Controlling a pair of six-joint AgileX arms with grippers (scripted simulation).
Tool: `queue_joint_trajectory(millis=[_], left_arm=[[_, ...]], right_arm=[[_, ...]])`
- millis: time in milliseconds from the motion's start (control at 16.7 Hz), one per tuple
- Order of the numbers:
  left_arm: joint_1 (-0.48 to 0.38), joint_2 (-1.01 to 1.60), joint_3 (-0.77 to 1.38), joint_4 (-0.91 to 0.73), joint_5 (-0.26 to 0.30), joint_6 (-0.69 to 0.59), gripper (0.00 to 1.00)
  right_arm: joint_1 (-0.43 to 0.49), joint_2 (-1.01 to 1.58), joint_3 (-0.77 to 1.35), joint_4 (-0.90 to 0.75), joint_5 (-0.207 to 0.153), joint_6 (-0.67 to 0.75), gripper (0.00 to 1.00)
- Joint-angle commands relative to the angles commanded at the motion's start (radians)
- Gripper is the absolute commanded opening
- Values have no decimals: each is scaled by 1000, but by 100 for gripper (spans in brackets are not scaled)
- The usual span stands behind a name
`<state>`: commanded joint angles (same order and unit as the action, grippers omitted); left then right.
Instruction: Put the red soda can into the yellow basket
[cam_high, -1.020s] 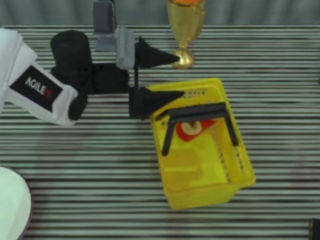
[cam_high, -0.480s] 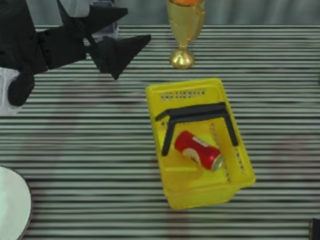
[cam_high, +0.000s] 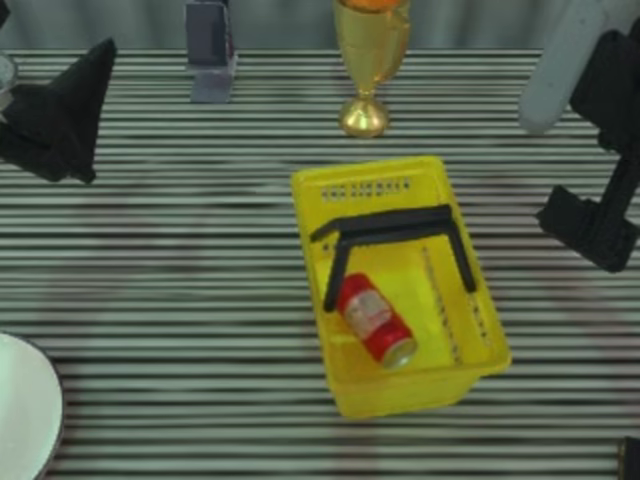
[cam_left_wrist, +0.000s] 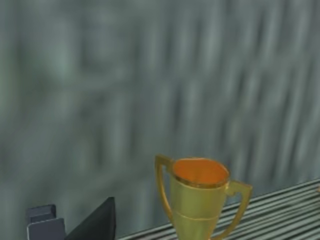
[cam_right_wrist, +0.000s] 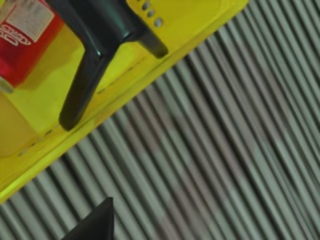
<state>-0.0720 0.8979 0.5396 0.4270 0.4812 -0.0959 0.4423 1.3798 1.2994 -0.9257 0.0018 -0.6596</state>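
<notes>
Red against yellow: you have the red soda can lying on its side on the floor of the yellow basket, its silver top pointing toward five o'clock and its label patch facing up. The can sits just on the near side of the black folding handle, which spans the basket across its far half. In the right wrist view you see the same can tucked under that handle, with the basket's rim running diagonally over the striped table.

Your left gripper hangs at about ten o'clock from the basket, well apart from it, near the table's left edge in the top view. Only one dark pointed finger shows clearly, so you cannot tell whether that pincer is apart or together. It grips nothing that you can see.

Your right gripper hovers at about two o'clock from the basket, near the right edge; its finger spacing cannot be told either.

At twelve o'clock from the basket stands a gold goblet, apart from it, also seen in the left wrist view. A grey block stands at eleven o'clock. A white plate sits at eight o'clock.
</notes>
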Motion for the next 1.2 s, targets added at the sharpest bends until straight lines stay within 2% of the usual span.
queue_joint_trajectory(millis=[180, 360, 600, 780, 1200], left_arm=[[38, -336, -175, -148, -168, 19, 100], [65, -608, -337, -276, -312, 47, 100], [87, -836, -492, -393, -443, 81, 100], [92, -898, -540, -427, -481, 96, 100], [92, -898, -540, -427, -481, 96, 100]], right_arm=[[85, 295, 277, -182, 3, -130, 100], [159, 542, 507, -337, 4, -241, 100], [227, 748, 701, -473, 2, -340, 100], [247, 803, 750, -512, 1, -369, 100], [245, 802, 735, -497, 1, -370, 100]])
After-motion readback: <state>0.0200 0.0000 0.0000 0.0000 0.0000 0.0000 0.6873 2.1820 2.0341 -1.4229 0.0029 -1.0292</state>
